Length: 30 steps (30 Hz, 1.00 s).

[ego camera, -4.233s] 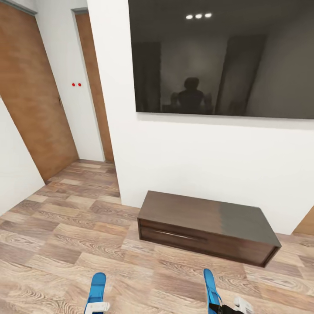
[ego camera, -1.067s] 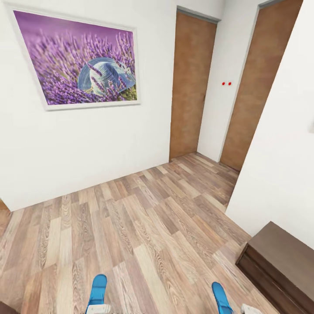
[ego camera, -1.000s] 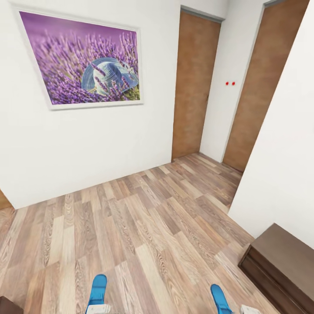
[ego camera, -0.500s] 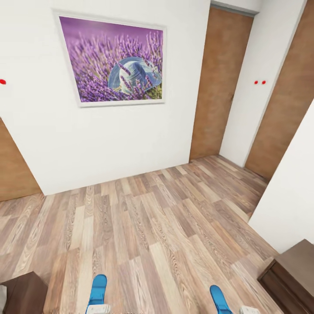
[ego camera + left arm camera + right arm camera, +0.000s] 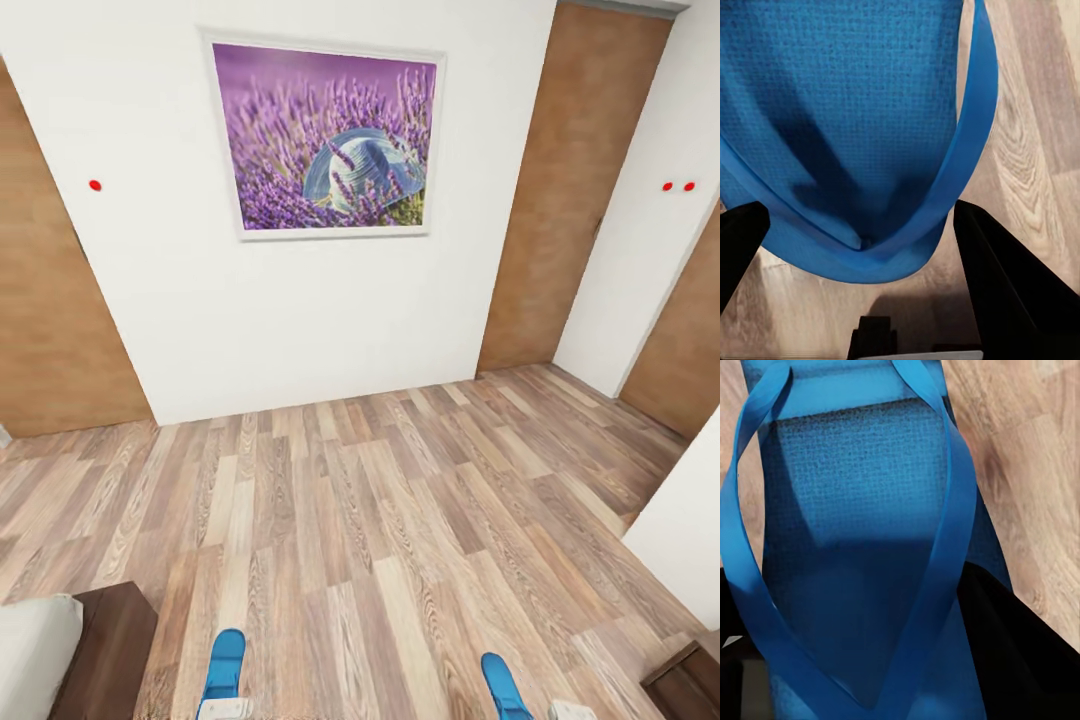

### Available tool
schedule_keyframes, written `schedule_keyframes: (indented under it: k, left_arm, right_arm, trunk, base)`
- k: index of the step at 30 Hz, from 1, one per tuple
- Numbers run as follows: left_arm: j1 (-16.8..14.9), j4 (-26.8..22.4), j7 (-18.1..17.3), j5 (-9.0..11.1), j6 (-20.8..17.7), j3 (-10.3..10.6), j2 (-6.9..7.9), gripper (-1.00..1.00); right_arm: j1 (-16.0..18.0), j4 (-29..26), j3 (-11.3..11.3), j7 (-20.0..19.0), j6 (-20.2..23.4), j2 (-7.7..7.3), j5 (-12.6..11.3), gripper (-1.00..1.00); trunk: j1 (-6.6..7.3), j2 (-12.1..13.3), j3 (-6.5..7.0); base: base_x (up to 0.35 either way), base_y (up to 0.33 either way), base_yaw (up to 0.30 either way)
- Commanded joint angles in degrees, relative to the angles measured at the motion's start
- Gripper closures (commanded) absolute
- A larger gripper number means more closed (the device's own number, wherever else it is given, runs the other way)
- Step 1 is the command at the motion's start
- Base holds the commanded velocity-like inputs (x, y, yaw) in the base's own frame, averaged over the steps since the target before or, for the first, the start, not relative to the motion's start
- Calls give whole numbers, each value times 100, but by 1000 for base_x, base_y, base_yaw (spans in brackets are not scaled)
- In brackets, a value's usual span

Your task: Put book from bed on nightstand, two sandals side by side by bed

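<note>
Two bright-blue sandals are in my grippers. The left sandal (image 5: 225, 662) pokes up at the bottom of the head view, and its sole and strap (image 5: 862, 135) sit between the dark fingers of my left gripper (image 5: 862, 251), shut on it. The right sandal (image 5: 498, 684) is held the same way, its straps and sole (image 5: 862, 510) in my right gripper (image 5: 877, 667). A corner of the bed (image 5: 30, 645), pale mattress, shows at the lower left of the head view. The book is out of view.
Dark brown wood (image 5: 110, 645) adjoins the mattress; I cannot tell whether it is bed frame or nightstand. Ahead stands a white wall with a purple lavender picture (image 5: 325, 140), with brown doors (image 5: 50, 310) (image 5: 560, 200) on either side. A low dark dresser's corner (image 5: 690, 680) shows at lower right. Wood-plank floor (image 5: 360, 520) lies between.
The whole view has swung left as the robot turned: the picture slid rightward in view, the dresser nearly left at the right, the bed corner came in. Both sandals stay gripped.
</note>
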<state>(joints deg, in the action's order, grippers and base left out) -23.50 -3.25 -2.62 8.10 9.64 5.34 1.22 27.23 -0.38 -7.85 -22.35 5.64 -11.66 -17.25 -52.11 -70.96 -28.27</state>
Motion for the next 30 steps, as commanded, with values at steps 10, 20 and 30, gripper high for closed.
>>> schedule_keyframes:
  k: [10, 20, 30]
  left_arm:
    - [-6, 8, -19, 60, 20, 46, 1, 100]
    - [-6, 8, -19, 60, 20, 46, 1, 100]
    - [-6, 8, -19, 60, 20, 46, 1, 100]
  right_arm:
    - [2, -49, -33, -839, 34, -18, -77, 100]
    - [2, -26, -33, -1029, 27, -12, -77, 100]
    - [2, -23, -33, -1026, 25, -11, -79, 100]
  trunk:
    - [0, -3, -28]
    - [0, -3, -48]
    - [0, -3, -49]
  base:
    - [0, 0, 290]
    - [0, 0, 237]
    - [0, 0, 8]
